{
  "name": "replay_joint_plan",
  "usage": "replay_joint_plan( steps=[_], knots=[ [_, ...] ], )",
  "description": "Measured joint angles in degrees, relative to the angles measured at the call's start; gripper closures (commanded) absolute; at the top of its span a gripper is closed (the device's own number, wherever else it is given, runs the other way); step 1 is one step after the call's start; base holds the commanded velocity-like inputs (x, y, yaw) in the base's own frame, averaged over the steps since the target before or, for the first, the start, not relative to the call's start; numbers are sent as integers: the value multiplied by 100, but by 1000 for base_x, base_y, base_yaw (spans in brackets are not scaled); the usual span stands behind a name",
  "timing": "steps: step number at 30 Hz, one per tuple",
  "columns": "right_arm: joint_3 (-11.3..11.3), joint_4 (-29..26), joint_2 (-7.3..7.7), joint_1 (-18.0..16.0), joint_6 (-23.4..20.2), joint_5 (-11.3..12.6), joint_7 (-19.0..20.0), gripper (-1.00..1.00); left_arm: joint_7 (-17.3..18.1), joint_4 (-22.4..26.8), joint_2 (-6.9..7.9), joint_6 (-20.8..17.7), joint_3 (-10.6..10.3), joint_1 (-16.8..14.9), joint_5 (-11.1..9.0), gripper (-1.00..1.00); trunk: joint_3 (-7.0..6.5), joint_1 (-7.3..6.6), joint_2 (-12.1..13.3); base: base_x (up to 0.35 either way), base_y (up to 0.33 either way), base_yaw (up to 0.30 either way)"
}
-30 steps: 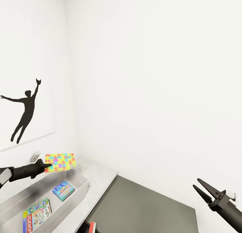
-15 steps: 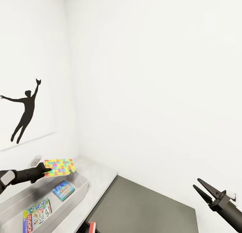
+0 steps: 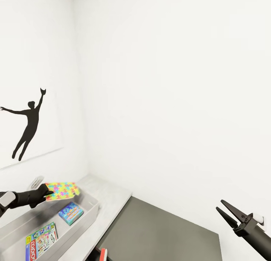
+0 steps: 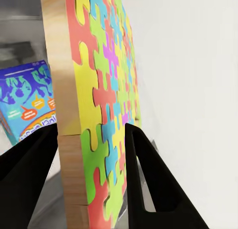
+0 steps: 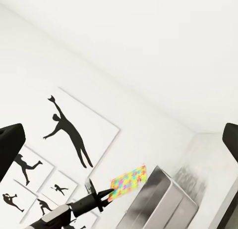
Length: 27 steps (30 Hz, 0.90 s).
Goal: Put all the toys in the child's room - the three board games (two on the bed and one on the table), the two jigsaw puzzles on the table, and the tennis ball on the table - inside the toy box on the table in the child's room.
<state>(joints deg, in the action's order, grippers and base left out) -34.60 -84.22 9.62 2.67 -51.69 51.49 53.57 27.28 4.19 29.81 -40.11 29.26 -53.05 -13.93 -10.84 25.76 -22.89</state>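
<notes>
The left gripper, a pair of matte black tapered fingers on a dark cylindrical wrist, pinches one edge of a thin flat jigsaw puzzle made of interlocking yellow, pink, blue and green pieces. In the left wrist view the jigsaw puzzle shows a pale wood-grain edge under its glossy coloured face, with one black finger on each side of the board. The puzzle hangs nearly level above the far end of the light grey shallow toy box, a smooth bin with flared walls and a thick rim.

Inside the toy box lie two flat printed cardboard board games: a small blue box with orange speech-bubble artwork near the middle, and a green Monopoly box nearer the camera, well apart from each other. The blue box shows beyond the puzzle in the left wrist view.

The bin rests on the pale grey table top, which runs into the corner of smooth white walls. Just beside it sits a lower cabinet with a dark grey matte top. A black silhouette picture of a leaping figure hangs on the left wall.

The right gripper hovers to the right of the dark cabinet, its slim pointed black fingers spread apart and holding nothing
</notes>
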Motion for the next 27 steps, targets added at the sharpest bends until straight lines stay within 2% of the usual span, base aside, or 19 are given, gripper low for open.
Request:
replay_joint_plan(
  steps=[3, 6, 18, 27],
  knots=[
    [5, 2, 1, -2, 0, 0, 0, -100, -231, 0, -2, -8, 50, 9, 2, 100, 0, 0, 0, 0, 0, 0],
    [6, 2, -1, -1, 0, 0, 0, -100, -317, 0, 0, -15, 73, 11, -5, 100, 0, 0, 0, 0, 0, 0],
    [7, 1, 4, -1, 0, 0, 0, -100, -377, 0, 5, -277, 89, 13, -6, 100, 0, 0, 0, 0, 0, 0],
    [8, 3, 4, 0, 0, 0, 0, -100, -401, 0, -18, -337, 84, 13, -5, 100, 0, 0, 0, 0, 0, 0]
  ],
)
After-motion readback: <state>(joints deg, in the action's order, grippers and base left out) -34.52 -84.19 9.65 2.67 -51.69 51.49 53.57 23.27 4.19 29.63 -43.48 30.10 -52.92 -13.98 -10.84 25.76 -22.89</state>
